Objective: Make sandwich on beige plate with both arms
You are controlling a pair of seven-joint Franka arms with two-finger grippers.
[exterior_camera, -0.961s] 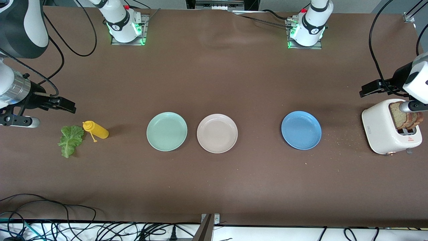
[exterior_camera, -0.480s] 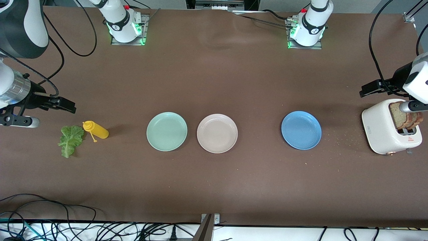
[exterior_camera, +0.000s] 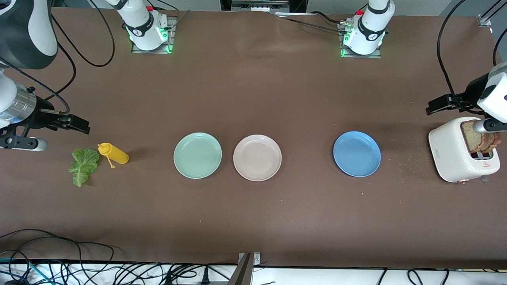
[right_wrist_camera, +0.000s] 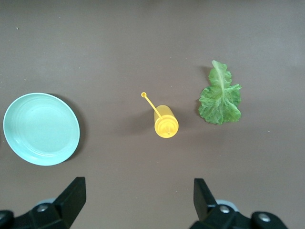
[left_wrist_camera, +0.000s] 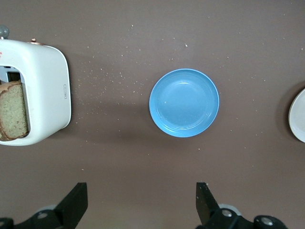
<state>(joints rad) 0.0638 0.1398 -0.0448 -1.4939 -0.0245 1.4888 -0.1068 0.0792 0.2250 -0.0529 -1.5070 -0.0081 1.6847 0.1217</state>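
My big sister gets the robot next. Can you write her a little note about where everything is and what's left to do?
Left gripper: open, holding nothing, up over the table between the toaster and the blue plate.
Right gripper: open, holding nothing, up over the yellow bottle at its end of the table.
The bread sits in the toaster. The lettuce lies on the table beside the bottle. The beige plate sits between the green plate and the blue one.
Done: nothing yet.
Left: bread, lettuce, bread onto the beige plate.
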